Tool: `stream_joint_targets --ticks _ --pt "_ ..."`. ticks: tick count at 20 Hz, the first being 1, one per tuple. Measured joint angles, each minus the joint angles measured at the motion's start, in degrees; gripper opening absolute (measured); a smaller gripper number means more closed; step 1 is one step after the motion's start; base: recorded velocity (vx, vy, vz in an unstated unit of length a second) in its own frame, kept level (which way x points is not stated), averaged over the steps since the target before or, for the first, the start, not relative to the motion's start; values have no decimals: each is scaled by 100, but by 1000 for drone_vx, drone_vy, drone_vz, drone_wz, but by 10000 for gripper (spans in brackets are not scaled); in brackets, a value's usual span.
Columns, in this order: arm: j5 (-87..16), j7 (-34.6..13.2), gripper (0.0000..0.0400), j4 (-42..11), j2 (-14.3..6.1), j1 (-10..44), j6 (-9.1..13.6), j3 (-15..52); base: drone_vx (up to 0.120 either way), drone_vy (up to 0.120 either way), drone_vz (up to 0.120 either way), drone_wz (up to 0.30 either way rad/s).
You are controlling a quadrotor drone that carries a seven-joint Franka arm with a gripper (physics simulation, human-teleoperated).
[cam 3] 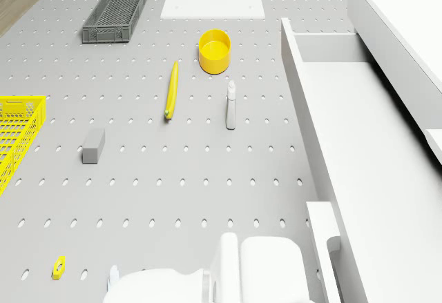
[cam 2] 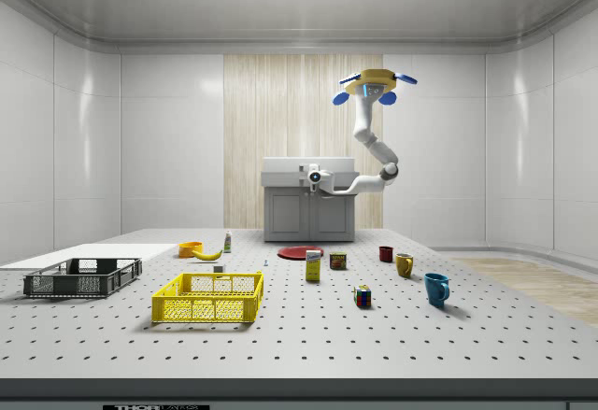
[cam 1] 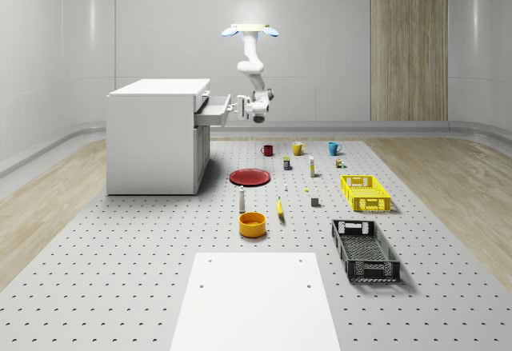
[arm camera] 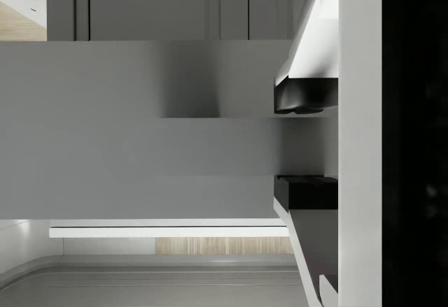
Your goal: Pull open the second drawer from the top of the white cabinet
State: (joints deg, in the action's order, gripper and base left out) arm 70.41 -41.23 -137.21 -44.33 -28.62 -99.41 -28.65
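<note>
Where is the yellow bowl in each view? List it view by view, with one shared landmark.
Whole-scene view: the yellow bowl sits nearer the camera than the red plate.
Side view: the bowl is left of centre, behind the black crate.
Drone view: the bowl is near the white bottle.
Shared landmark: the banana lies close beside it.

Simulated lab: perforated floor (cam 1: 120,287), bare walls (cam 1: 320,39)

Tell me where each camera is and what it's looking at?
Whole-scene view: high in front, looking down at the cabinet; drone hovers beside it.
Side view: level with the table, facing the cabinet front; gripper at the drawer.
Drone view: on the drone, looking down at the open drawer.
Wrist view: facing the drawer.
Shared: the drawer.
</note>
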Motion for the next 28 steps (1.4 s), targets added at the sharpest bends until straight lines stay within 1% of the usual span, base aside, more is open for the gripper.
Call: stream_joint_targets --ticks 1,2,4,7,9,16,17,18,19,21,24,28 --pt "-65 508 164 -55 24 -25 4 -98 0 0 0 0" --pt "-82 547 150 -55 34 -30 46 -163 0 0 0 0" --pt "-153 472 130 -16 11 -41 127 -281 0 0 0 0" --pt "-252 388 116 36 -19 -70 216 -433 0 0 0 0" --pt "-344 242 120 74 -46 -103 270 -545 0 0 0 0" --pt "-707 190 121 254 -119 -216 534 -1018 0 0 0 0" --pt "-753 179 132 283 -129 -237 569 -1086 0 0 0 0" --pt "-795 168 169 310 -139 -259 598 -1148 0 0 0 0" --pt "-833 157 198 333 -150 -283 620 -1203 0 0 0 0" --pt "-900 137 238 370 -175 -332 646 -1295 0 0 0 0" --pt "-960 111 271 387 -218 -407 623 -1367 0 0 0 0" --pt "-1024 77 289 391 -280 -503 566 -1429 0 0 0 0"
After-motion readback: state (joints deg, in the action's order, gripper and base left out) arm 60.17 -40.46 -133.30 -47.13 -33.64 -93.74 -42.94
